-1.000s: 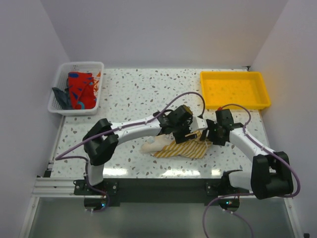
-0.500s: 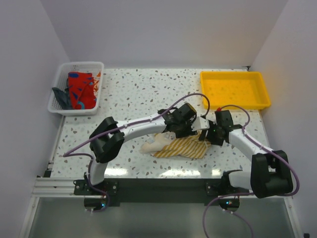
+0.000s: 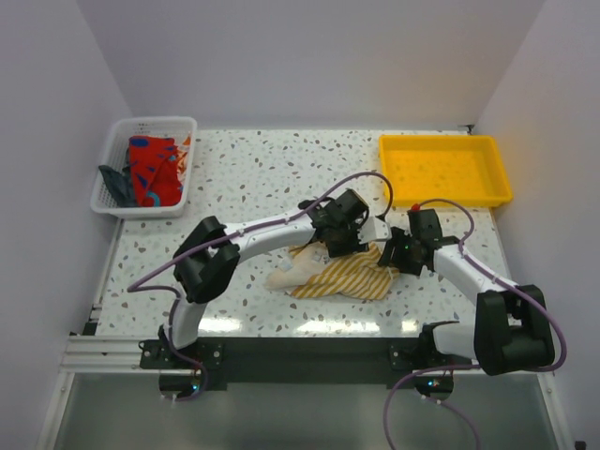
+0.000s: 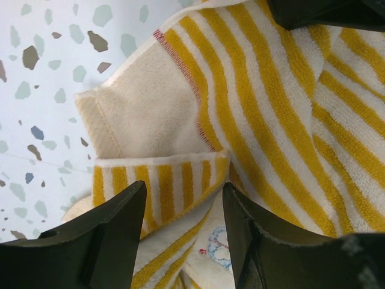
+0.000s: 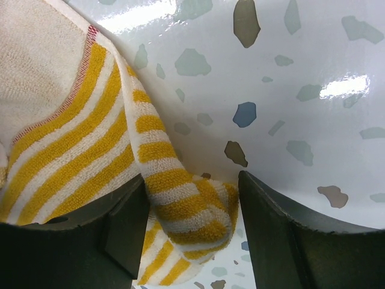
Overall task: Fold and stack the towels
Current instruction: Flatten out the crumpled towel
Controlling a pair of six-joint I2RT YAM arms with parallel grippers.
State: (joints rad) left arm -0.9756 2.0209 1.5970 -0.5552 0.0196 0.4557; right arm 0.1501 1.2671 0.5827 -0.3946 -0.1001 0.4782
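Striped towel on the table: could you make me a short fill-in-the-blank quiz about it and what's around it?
1. The towel has white and ____ stripes.
2. The white basket holding more cloths stands at the far ____ corner of the table.
3. The plastic tray stands at the far ____ corner.
4. ____ tools reach for the towel: the left tool and the right tool.
Missing words: yellow; left; right; two.

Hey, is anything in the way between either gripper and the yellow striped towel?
Nothing visible. The left gripper is just above the striped towel, and the right gripper is down on it, a fold of it between its jaws.
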